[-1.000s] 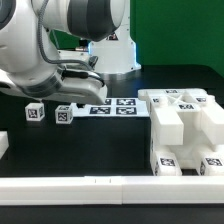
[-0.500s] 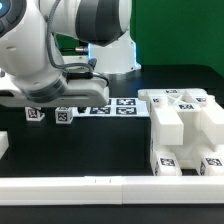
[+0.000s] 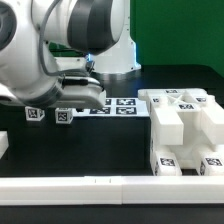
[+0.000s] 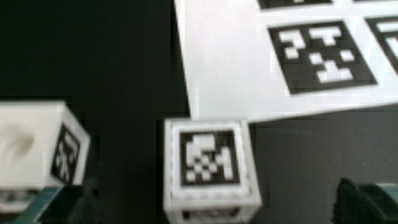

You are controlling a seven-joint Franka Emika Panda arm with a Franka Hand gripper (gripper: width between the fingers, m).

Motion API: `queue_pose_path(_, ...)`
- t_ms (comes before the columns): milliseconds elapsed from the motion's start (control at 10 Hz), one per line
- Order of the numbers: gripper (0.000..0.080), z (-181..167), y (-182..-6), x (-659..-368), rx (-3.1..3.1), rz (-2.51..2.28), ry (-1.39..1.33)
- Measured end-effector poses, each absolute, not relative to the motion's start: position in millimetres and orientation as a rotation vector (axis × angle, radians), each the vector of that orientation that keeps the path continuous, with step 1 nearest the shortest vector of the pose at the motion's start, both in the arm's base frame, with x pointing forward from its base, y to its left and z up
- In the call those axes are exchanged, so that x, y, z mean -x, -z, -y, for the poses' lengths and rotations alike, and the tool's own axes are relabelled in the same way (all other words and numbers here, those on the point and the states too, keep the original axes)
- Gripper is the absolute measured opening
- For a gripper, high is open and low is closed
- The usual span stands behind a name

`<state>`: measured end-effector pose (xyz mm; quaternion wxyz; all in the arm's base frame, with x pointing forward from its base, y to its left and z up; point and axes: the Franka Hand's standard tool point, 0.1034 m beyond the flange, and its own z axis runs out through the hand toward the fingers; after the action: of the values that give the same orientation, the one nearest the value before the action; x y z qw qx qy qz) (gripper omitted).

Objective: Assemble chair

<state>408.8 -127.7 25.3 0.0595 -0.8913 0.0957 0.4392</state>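
Gripper (image 4: 206, 204) fingers stand spread wide, one dark fingertip (image 4: 43, 205) to each side of a small white tagged peg (image 4: 210, 165). There is a clear gap on both sides, and nothing is pinched between them. A second peg (image 4: 36, 140) stands just beside the first without touching it, and a corner of the marker board (image 4: 285, 60) lies near both on the black table (image 3: 100, 150). In the exterior view, read as a clock face from the frame's middle, the arm (image 3: 60, 45) fills the region from nine to twelve o'clock and hides the fingers. The two pegs sit side by side beneath it at about nine o'clock, with the marker board at their three o'clock side. The chair's larger parts (image 3: 185, 125), glossy white slabs and blocks bearing square tags, are gathered in one cluster between three and four o'clock, well apart from the pegs. A long white border rail (image 3: 100, 185) runs across at six o'clock. A small white piece (image 3: 3, 145) shows at eight o'clock, cut off by the frame's edge, so what it is cannot be told.
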Motion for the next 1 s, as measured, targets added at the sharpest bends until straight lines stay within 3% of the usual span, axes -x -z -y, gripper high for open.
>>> queue_pose_path(500, 0.0649, 119, -7.3, -394, 2.649, -0.328, -1.430)
queue_pose_path(900, 0.0649, 116, -5.1, -393, 2.651, -0.331, -1.434)
queue_pose_path(1000, 0.0519, 117, -5.1, -392, 2.651, -0.333, -1.434)
